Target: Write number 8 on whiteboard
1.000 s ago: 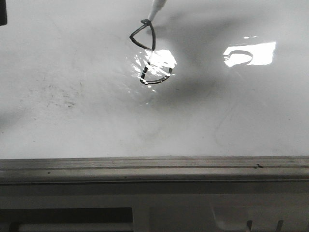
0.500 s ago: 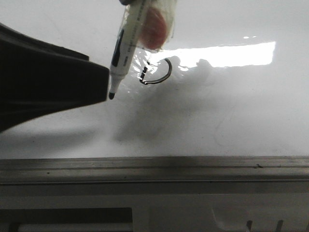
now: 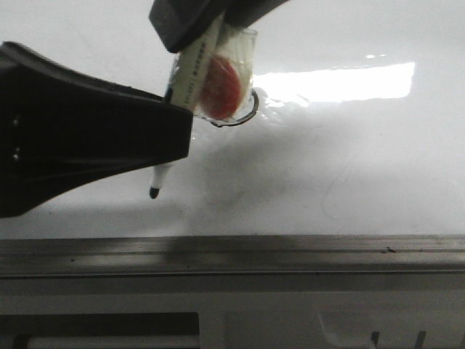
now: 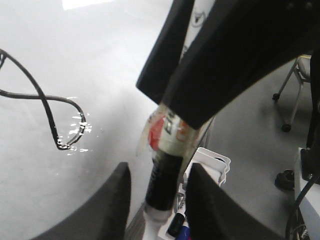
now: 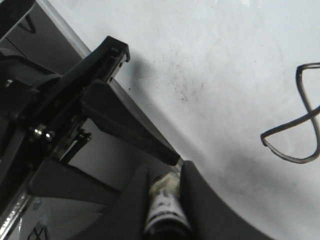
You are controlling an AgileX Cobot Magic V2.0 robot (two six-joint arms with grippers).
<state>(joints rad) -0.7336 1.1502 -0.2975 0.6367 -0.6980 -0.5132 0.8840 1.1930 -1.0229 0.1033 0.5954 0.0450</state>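
The number 8 (image 5: 296,116) is sitting finished on the whiteboard (image 3: 349,182). Above it the right gripper (image 5: 163,186) is clamping the marker pen (image 3: 190,80) in its jaws, tip clear of the board. The left gripper (image 4: 156,186) is flanking that pen with its jaws apart.

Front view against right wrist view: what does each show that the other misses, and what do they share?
Only the front view shows the marker with its bare tip, the red patch taped to its barrel, and the bright glare.

Only the right wrist view shows the number 8 with both loops, plus dark specks. In the front view just a lower arc peeps out beside the marker.

Both show the whiteboard, the right claw shut on the marker, and the left claw close by.
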